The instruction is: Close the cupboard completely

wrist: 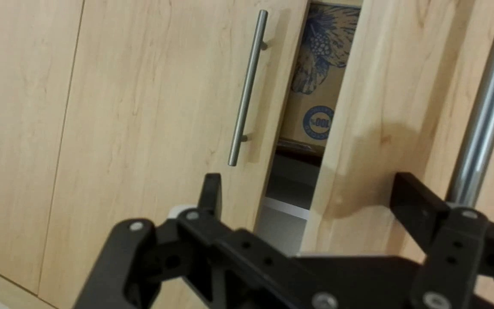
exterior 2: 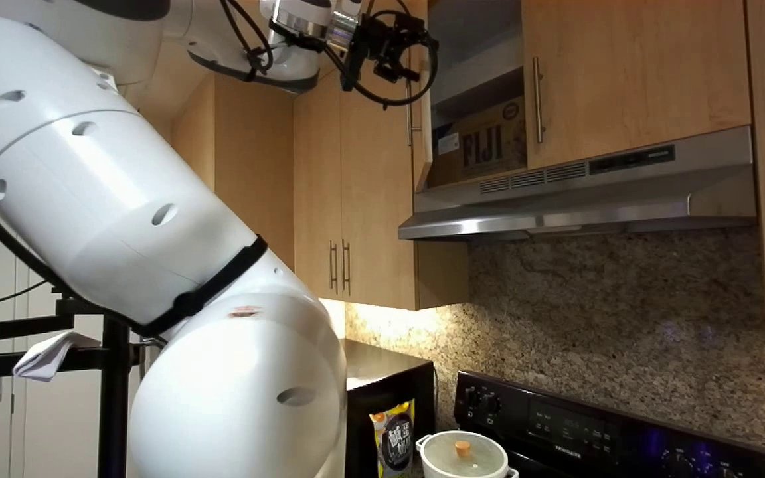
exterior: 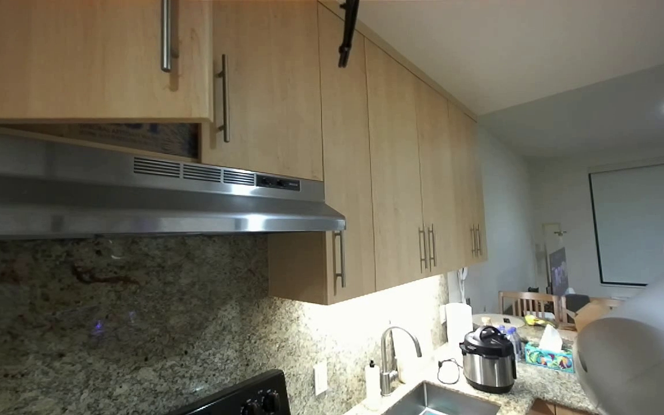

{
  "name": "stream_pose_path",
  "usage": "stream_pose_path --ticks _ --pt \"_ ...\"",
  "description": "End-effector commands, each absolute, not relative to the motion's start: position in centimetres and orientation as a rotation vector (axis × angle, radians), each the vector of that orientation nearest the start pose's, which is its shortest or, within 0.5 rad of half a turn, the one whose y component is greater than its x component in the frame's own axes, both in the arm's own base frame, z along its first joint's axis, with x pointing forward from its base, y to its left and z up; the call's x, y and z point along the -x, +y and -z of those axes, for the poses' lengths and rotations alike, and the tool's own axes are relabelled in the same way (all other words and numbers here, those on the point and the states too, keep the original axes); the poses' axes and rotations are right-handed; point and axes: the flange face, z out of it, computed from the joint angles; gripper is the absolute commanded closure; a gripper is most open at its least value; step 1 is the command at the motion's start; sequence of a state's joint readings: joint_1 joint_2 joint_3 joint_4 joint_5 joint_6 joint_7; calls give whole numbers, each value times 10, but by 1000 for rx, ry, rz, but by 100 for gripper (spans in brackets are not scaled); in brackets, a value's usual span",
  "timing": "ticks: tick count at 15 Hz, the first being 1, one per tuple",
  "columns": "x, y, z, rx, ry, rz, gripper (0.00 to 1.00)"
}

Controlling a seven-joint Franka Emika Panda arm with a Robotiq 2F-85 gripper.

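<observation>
The cupboard is the short light-wood wall cabinet over the hood. In both exterior views one door [exterior: 271, 86] [exterior 2: 635, 66] is shut flush and the other door [exterior: 78, 63] [exterior 2: 421, 149] stands open. The wrist view appears upside down; there the shut door [wrist: 157, 94] is left, the open door [wrist: 380, 86] right and nearer, with a gap between. My gripper [wrist: 309, 184] is open and empty, one finger before each door. Its right finger is close to the open door's bar handle [wrist: 487, 107]; contact is unclear. In an exterior view the gripper [exterior 2: 389, 53] is beside the open door.
A cardboard FIJI box [exterior 2: 485, 143] sits inside the cupboard. The steel range hood [exterior: 153, 219] is directly below. Taller cabinets [exterior: 392, 144] [exterior 2: 372, 199] adjoin it. A stove [exterior 2: 575, 418] and lidded pot [exterior 2: 455, 458] are lower down.
</observation>
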State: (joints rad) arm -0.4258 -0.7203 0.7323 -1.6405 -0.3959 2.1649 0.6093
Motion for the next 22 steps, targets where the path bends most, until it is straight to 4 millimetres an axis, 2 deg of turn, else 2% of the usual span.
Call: stream_pose_path --ticks 1,5,9,15,18,22 --pt "-310 261 -907 2742 251 2069 0" --pt "-339 224 -924 2747 272 2003 0" --pt "-363 201 -933 2767 243 1928 0" --pt "-385 191 -934 2891 5 1626 0" --pt "-388 190 -934 2933 -91 1489 0" --pt "-385 183 -943 2964 -117 1430 0"
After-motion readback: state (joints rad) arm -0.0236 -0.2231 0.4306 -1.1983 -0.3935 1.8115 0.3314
